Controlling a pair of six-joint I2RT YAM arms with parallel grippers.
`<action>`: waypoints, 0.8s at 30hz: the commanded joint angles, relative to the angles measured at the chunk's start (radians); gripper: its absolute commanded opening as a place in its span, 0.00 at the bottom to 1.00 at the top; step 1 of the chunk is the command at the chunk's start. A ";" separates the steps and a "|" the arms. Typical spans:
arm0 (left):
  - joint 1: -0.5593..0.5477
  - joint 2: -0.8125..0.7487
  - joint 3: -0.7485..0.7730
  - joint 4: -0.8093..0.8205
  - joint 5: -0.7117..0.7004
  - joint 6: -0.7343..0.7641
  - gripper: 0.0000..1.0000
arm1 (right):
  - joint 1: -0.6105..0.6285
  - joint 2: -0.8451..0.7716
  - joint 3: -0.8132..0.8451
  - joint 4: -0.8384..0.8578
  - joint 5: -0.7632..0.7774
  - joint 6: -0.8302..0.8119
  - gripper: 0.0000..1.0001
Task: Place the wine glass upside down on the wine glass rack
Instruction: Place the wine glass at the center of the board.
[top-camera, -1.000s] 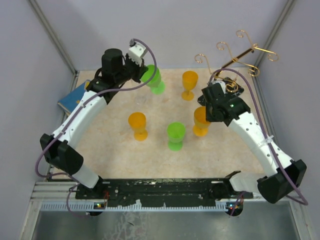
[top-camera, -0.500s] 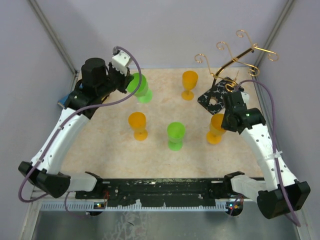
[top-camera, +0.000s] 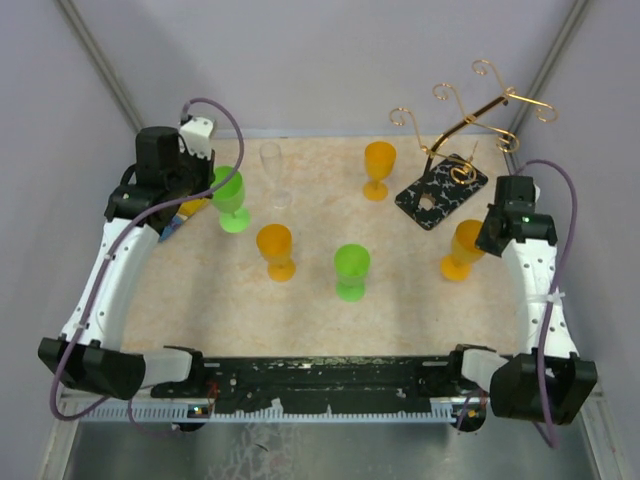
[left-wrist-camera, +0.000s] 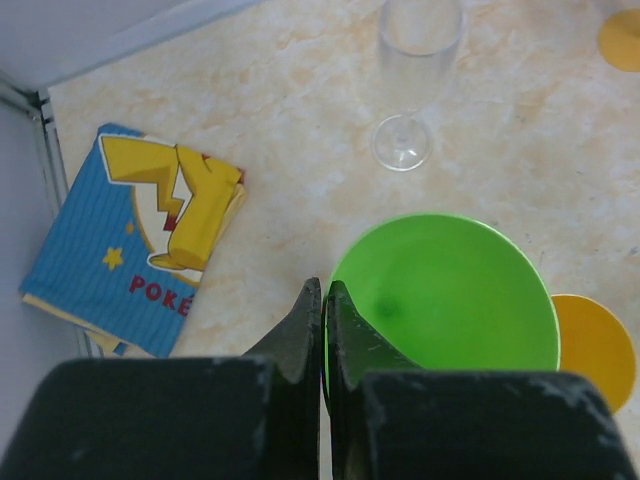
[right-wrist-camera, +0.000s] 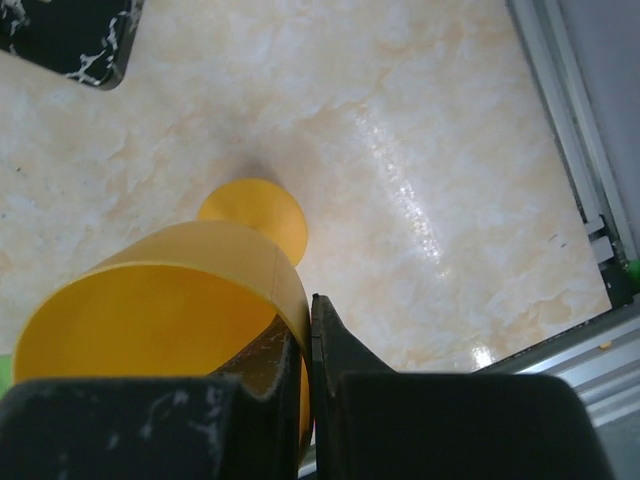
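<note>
Now my left gripper (left-wrist-camera: 322, 300) pinches the green wine glass (left-wrist-camera: 450, 290) rim and my right gripper (right-wrist-camera: 308, 320) pinches the orange wine glass (right-wrist-camera: 150, 320) rim. The wine glass rack (top-camera: 445, 185) stands in the far right corner. The blue packet (left-wrist-camera: 130, 240) reads "POKÉ".

Top view of the beige marbled table (top-camera: 320, 325). The left gripper (top-camera: 212, 185) meets the rim of the left green glass (top-camera: 231, 197); the right gripper (top-camera: 487, 238) meets the rim of the right orange glass (top-camera: 464, 249). A clear wine glass (top-camera: 272, 172) stands upright just beside the left green glass. The wine glass rack (top-camera: 441, 193) stands far right. A far orange glass (top-camera: 379, 168), a central orange glass (top-camera: 275, 250) and a central green glass (top-camera: 351, 271) stand upright, apart.
</note>
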 joint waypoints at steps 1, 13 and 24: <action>0.081 0.037 -0.013 0.007 0.041 0.002 0.00 | -0.141 0.013 -0.004 0.088 -0.082 -0.117 0.00; 0.214 0.181 -0.053 0.166 0.112 0.002 0.00 | -0.285 0.206 0.137 0.192 -0.129 -0.126 0.00; 0.236 0.264 -0.052 0.237 0.109 0.012 0.00 | -0.352 0.325 0.240 0.251 -0.145 -0.132 0.00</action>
